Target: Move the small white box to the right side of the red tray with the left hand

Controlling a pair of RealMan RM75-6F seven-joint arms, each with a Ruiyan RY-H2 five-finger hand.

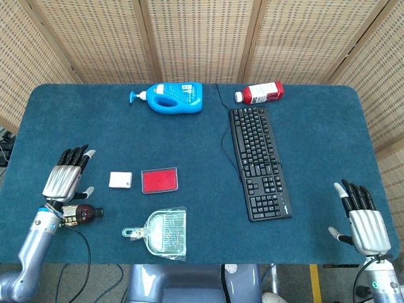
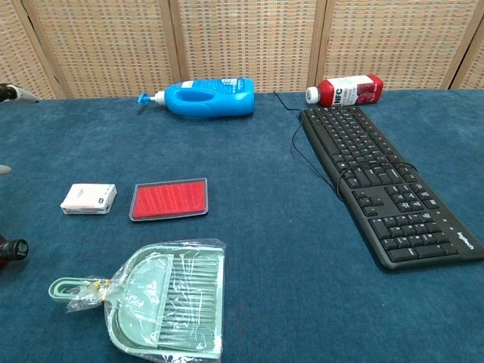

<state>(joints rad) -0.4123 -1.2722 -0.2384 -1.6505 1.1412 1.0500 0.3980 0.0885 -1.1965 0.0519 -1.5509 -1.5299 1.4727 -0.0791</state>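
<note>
here the small white box [image 1: 120,180] lies flat on the blue table [image 1: 315,132], just beside the left edge of the red tray [image 1: 159,180] and apart from it by a thin strip of cloth; the chest view shows the same pair, box [image 2: 89,199] to the left of tray [image 2: 169,200]. the left hand [image 1: 65,182] hovers to the left of the box, near it but not touching, its fingers stretched out and spread with nothing in them; in the chest view only a fingertip or two peeks in at the left edge. just below that hand a small brown bottle [image 1: 82,214] lies on its side, its dark cap [image 2: 13,249] showing at the left border of the chest view. the right hand [image 1: 364,225] sits at the near right corner of the table, fingers straight and apart, holding nothing. in front of the tray lies a pale green dustpan [image 1: 161,233] wrapped in clear plastic. a black keyboard [image 1: 259,162] runs down the right half of the table, its cable trailing toward the far edge. along the far side lie a blue detergent bottle [image 1: 172,97] on its side and a red bottle [image 1: 261,93] with a white cap, just beyond the keyboard's top end.
</note>
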